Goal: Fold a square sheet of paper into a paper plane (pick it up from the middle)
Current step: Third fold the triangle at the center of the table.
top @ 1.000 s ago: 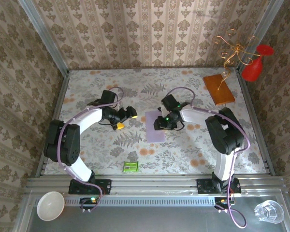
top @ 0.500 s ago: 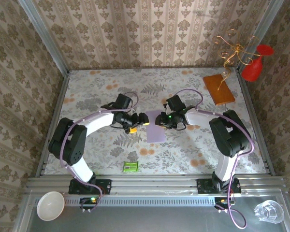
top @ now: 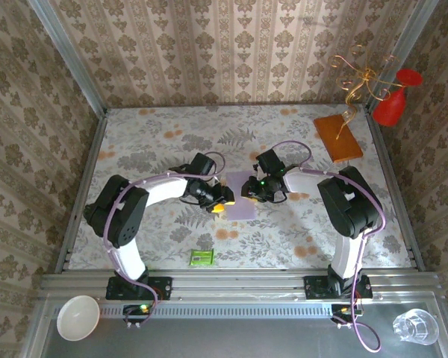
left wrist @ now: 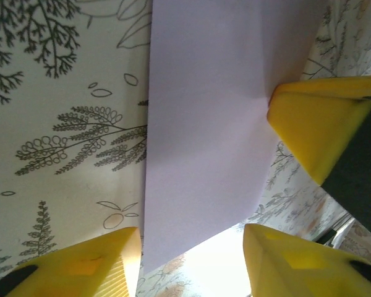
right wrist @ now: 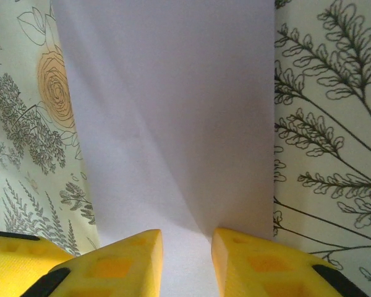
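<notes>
Two grippers, I see, flank the square sheet of paper (top: 240,203) lying mid-table (top: 157,142): left gripper (top: 222,203) half-open astride its 9 o'clock edge, right gripper (top: 252,191) narrowly parted at 2 o'clock, perhaps pressing it, bare surface all round.

The bench (top: 134,142) is covered with a pale cloth printed with ferns and orange flowers. A lavender sheet of paper (top: 239,195) is laid near its middle. An orange-brown board (top: 339,137) is placed at the far right corner, and a small green packet (top: 201,257) near the front edge.
</notes>
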Available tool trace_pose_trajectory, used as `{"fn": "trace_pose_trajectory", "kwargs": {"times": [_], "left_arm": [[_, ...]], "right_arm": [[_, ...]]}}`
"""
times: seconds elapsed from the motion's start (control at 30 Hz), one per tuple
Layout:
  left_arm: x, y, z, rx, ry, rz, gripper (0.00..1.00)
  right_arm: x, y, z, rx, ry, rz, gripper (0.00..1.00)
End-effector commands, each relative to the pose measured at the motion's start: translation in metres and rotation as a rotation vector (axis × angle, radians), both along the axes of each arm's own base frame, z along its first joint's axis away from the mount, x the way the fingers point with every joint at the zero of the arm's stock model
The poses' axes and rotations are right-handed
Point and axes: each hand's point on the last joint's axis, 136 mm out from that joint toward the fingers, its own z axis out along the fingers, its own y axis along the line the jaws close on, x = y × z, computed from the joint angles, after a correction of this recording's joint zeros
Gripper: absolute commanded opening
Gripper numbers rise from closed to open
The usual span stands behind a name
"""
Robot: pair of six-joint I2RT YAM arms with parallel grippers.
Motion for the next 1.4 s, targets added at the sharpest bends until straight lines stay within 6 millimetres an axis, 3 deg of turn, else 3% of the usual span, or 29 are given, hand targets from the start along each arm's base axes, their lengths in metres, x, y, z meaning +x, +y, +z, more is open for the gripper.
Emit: {"fn": "trace_pose_trajectory", "kwargs": {"times": [0.0,0.57,0.83,1.37], "left_arm": [[-0.006,0.000,-0.008,0.001,0.023,-0.013,0.46],[-0.013,-0.010,-0.020,-0.010,0.036,-0.059,0.36],[0.006,-0.025,0.006,-0.099,-0.049,-0.046,0.33],[0.024,-0.017,-0.001,-0.117,0.014,0.011,0.25]], "right_arm": [[-0.022,-0.021,-0.034,-0.121,0.092,0.001,0.31],[-0.021,-0.021,-0.033,-0.093,0.082,0.000,0.30],[-0.020,-0.022,-0.033,-0.090,0.080,-0.006,0.30],[-0.018,-0.021,-0.031,-0.079,0.074,-0.014,0.30]]}}
